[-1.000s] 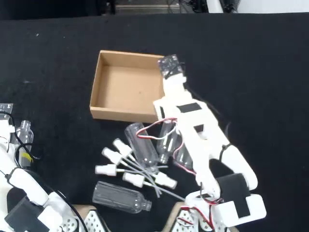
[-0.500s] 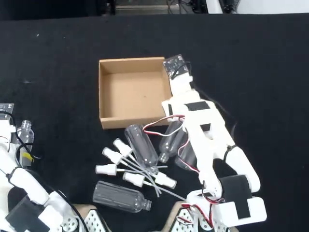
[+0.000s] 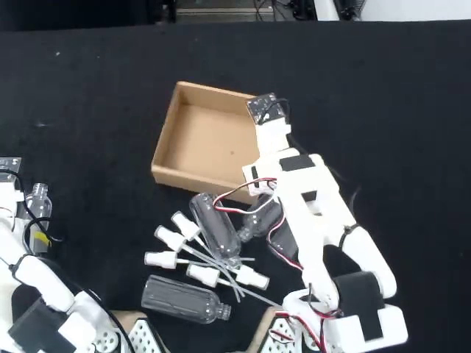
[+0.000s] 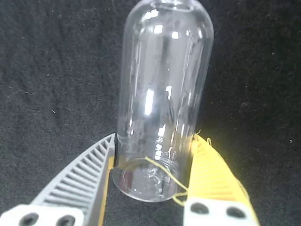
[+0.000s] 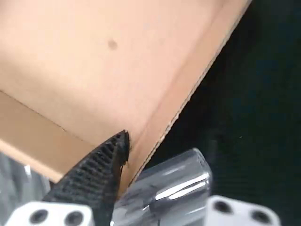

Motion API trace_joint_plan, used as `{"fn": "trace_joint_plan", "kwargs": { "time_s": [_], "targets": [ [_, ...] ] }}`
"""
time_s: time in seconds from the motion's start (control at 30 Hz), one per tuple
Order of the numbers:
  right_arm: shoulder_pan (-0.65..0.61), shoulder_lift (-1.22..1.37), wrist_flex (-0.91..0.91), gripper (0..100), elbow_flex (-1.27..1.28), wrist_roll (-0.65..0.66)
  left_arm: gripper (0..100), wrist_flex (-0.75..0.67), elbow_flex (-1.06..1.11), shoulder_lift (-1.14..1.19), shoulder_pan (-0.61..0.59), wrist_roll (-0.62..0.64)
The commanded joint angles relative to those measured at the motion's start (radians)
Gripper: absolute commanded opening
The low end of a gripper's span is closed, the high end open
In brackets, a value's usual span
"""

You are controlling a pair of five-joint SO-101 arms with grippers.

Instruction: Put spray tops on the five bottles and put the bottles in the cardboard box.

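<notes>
The cardboard box point(image 3: 188, 173) sits skewed at mid-table with nothing in it. My right gripper point(image 3: 263, 138) is at its near right corner. It is open, with the black finger point(image 5: 101, 172) just inside the box wall point(image 5: 188, 75) and a clear bottle point(image 5: 167, 188) lying close beneath. At the table's left edge my left gripper point(image 4: 155, 139) is shut on a clear capless bottle point(image 4: 162, 80), seen from above as the bottle point(image 3: 38, 200). Loose bottles point(image 3: 215, 220) point(image 3: 180, 300) and several white spray tops point(image 3: 173, 237) lie in front of the box.
Two more bottles point(image 3: 263, 213) lie partly under the right arm point(image 3: 316, 220), with red and white wires looping over them. The spray tops' thin tubes cross in a tangle point(image 3: 224, 266). Black cloth covers the table, with bare room at the back and to the right.
The box has slid right and turned clockwise, following the right gripper at its corner. The bottles under the right arm shifted and tilted. The left arm stayed still.
</notes>
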Motion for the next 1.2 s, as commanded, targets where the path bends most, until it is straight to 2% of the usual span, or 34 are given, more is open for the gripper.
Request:
{"fn": "trace_joint_plan", "kwargs": {
  "time_s": [0.0,0.07,0.27,0.4,0.53,0.67,0.77,1.17],
  "targets": [
    [-0.018,-0.116,0.040,30.8,-0.058,-0.009,25,0.104,-0.111,0.003,-0.004,0.008],
    [-0.025,-0.147,0.026,30.8,-0.030,-0.011,30,0.176,-0.165,0.006,-0.002,0.008],
    [0.015,-0.163,-0.120,30.8,0.022,-0.203,27,0.213,-0.300,0.003,0.033,0.008],
    [0.061,-0.160,-0.187,30.8,0.028,-0.301,27,0.207,-0.306,0.008,0.090,0.009],
    [0.063,-0.110,-0.213,30.8,0.025,-0.298,27,0.164,-0.240,0.008,0.122,0.008],
    [0.077,0.025,-0.313,30.7,0.019,-0.298,27,0.041,-0.125,0.008,0.120,0.006],
    [0.087,0.099,-0.319,30.7,-0.038,-0.298,27,-0.014,-0.081,0.002,0.127,0.006],
    [0.098,0.275,-0.272,30.7,-0.199,-0.279,27,-0.026,-0.101,0.008,0.182,0.058]
  ]
}}
